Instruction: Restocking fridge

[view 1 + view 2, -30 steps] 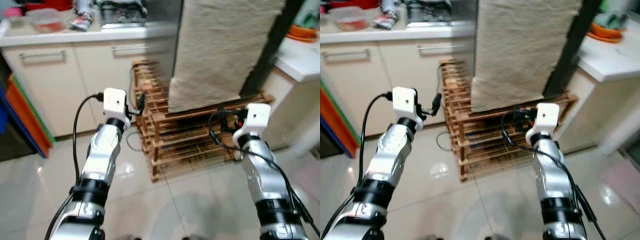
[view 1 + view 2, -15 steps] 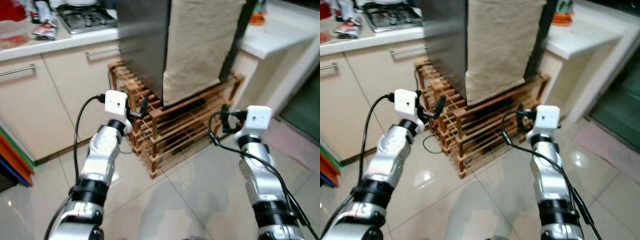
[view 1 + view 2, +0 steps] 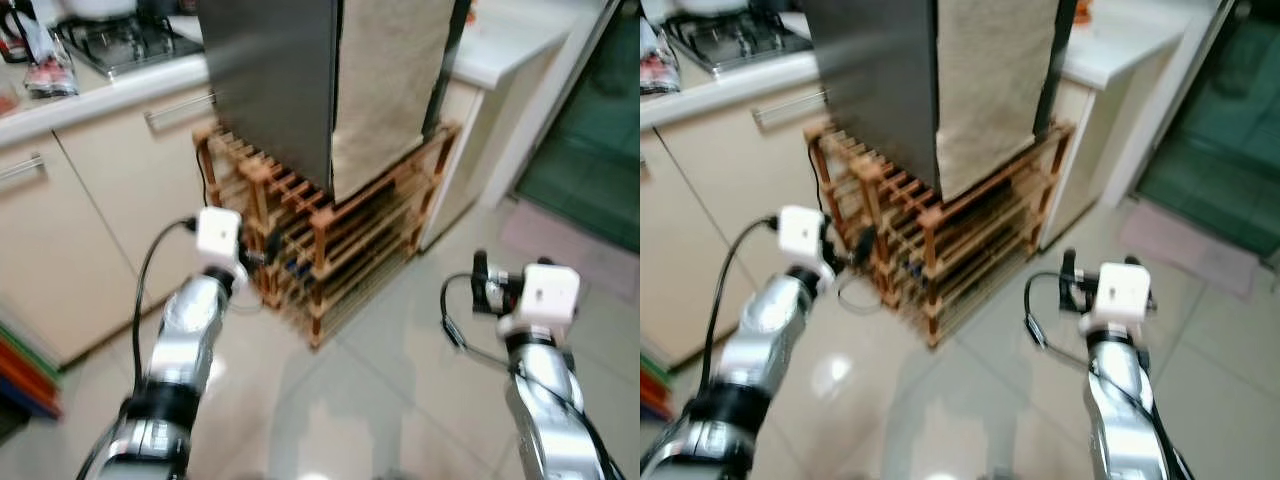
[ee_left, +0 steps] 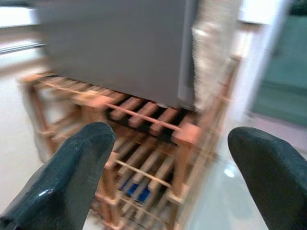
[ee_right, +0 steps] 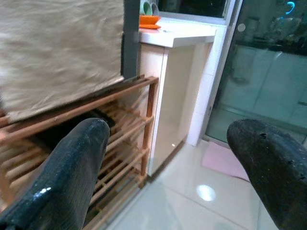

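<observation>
A grey fridge [image 3: 270, 90] stands on a slatted wooden rack [image 3: 330, 240], with a beige cloth [image 3: 385, 90] hanging down its front. My left gripper [image 4: 171, 134] is open and holds nothing; it points at the rack's near corner, a short way off. Further right and lower, my right gripper [image 5: 170, 132] is also open and holds nothing. It hangs over the tiled floor [image 3: 400, 380], facing the rack's right end. The left arm [image 3: 190, 330] and right arm [image 3: 545, 400] reach forward from the bottom of the eye views.
Cream kitchen cabinets [image 3: 90, 190] with a gas hob [image 3: 120, 40] on top run along the left. A white counter [image 3: 500, 40] carrying an orange bowl [image 5: 149, 20] stands right of the fridge. A glass door [image 3: 590, 130] and a pink mat [image 3: 570, 245] lie further right.
The camera has swung to the right, so the fridge and rack sit further left and the glass door has come into view. My right arm now sits lower in the picture.
</observation>
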Tool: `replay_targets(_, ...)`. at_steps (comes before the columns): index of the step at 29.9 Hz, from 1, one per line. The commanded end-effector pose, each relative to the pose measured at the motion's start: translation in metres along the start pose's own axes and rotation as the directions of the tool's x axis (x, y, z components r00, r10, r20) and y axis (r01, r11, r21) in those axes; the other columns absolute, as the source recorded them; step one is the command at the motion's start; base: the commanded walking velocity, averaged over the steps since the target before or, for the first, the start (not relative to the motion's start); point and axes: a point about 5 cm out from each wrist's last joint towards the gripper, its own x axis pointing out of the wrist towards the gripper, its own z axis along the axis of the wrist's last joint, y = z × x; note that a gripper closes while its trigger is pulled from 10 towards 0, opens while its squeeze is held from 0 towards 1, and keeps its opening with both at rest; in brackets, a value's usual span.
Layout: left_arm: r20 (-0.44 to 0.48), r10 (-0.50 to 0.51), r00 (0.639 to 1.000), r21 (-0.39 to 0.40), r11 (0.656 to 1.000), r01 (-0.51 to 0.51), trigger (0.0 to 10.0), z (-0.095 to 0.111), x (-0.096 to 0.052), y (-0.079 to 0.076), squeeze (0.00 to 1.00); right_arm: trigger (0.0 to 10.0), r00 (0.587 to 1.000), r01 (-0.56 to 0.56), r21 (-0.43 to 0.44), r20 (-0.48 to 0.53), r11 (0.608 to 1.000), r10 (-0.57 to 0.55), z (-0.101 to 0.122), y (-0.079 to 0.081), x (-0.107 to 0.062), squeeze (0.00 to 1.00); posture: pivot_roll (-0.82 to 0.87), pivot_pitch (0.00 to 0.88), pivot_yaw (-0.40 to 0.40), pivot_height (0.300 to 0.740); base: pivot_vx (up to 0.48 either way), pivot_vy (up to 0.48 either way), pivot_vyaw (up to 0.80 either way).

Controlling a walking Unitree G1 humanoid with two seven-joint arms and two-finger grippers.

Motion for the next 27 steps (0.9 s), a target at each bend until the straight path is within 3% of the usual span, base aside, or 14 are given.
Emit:
replay_targets(1,-0.005,-0.002,1.0,0.034,0.999,0.003,10.0,0.002,-0.004,0.01,0.0,10.0,0.996,-0.054,-0.005,0.065,0.999,0.054,0.017,0.01,0.003,0.0,-0.02,0.0,0.008,0.719,0.0,0.446,-0.61)
replay_targets(5,-0.014,-0.086,0.996,0.09,0.992,0.087,10.0,-0.002,-0.013,0.005,0.0,10.0,0.995,-0.086,-0.03,0.039,0.996,0.087,0.014,0.012,-0.012,0.0,-0.03,0.0,0.018,0.719,0.0,0.358,-0.6)
replay_targets(7,0.023,-0.089,0.996,0.07,0.994,0.087,10.0,0.003,-0.014,0.003,0.0,10.0,0.995,-0.089,-0.036,0.035,0.995,0.09,0.012,0.011,-0.015,0.0,-0.03,0.0,0.018,0.719,0.0,0.0,0.0)
replay_targets(8,0.138,-0.042,0.99,-0.01,0.999,0.044,10.0,0.016,-0.017,0.006,0.0,10.0,0.995,-0.085,-0.047,0.047,0.995,0.088,0.013,0.01,-0.015,0.0,-0.03,0.0,0.016,0.719,0.0,0.0,0.0)
replay_targets(9,0.196,-0.005,0.981,-0.052,0.999,0.015,10.0,0.022,-0.019,0.01,0.0,10.0,0.995,-0.081,-0.054,0.06,0.995,0.084,0.014,0.009,-0.014,0.0,-0.04,0.0,0.014,0.719,0.0,0.0,0.0)
replay_targets(10,0.196,-0.005,0.981,-0.052,0.999,0.015,10.0,0.022,-0.019,0.01,0.0,10.0,0.995,-0.081,-0.054,0.06,0.995,0.084,0.014,0.009,-0.014,0.0,-0.04,0.0,0.014,0.719,0.0,0.0,0.0)
replay_targets(11,0.218,0.058,0.974,-0.015,0.998,-0.056,10.0,0.018,-0.028,0.018,0.0,10.0,0.995,-0.063,-0.057,0.069,0.996,0.067,0.013,0.006,-0.009,0.0,-0.04,0.0,0.01,0.719,0.0,0.0,0.0)
replay_targets(16,0.115,0.106,0.988,0.029,0.994,-0.11,10.0,-0.024,-0.047,0.022,0.0,10.0,0.999,-0.031,-0.042,0.035,0.999,0.033,-0.005,0.0,0.001,0.0,-0.04,0.0,0.002,0.719,0.0,0.0,0.0)
replay_targets(18,0.029,0.071,0.997,0.055,0.996,-0.072,10.0,-0.047,-0.056,0.011,0.0,10.0,0.999,-0.033,-0.037,0.012,0.999,0.033,-0.014,-0.001,0.005,0.0,-0.04,0.0,-0.006,0.719,0.0,0.0,0.0)
replay_targets(23,-0.023,0.071,0.997,0.063,0.996,-0.069,10.0,-0.058,-0.058,0.0,0.0,10.0,1.0,-0.03,-0.046,-0.009,0.998,0.029,-0.02,-0.003,0.007,0.0,-0.03,0.0,-0.008,0.719,0.0,0.0,0.0)
replay_targets(26,0.019,0.078,0.997,0.033,0.996,-0.078,10.0,-0.049,-0.05,-0.005,0.0,10.0,0.999,-0.039,-0.046,0.029,0.998,0.04,-0.014,0.0,0.01,0.0,-0.03,0.0,-0.01,0.719,0.0,0.0,0.0)
replay_targets(27,0.018,0.053,0.998,0.07,0.996,-0.054,10.0,-0.046,-0.046,-0.008,0.0,10.0,0.998,-0.044,-0.046,0.038,0.998,0.046,-0.013,0.002,0.011,0.0,-0.03,0.0,-0.01,0.719,0.0,0.0,0.0)
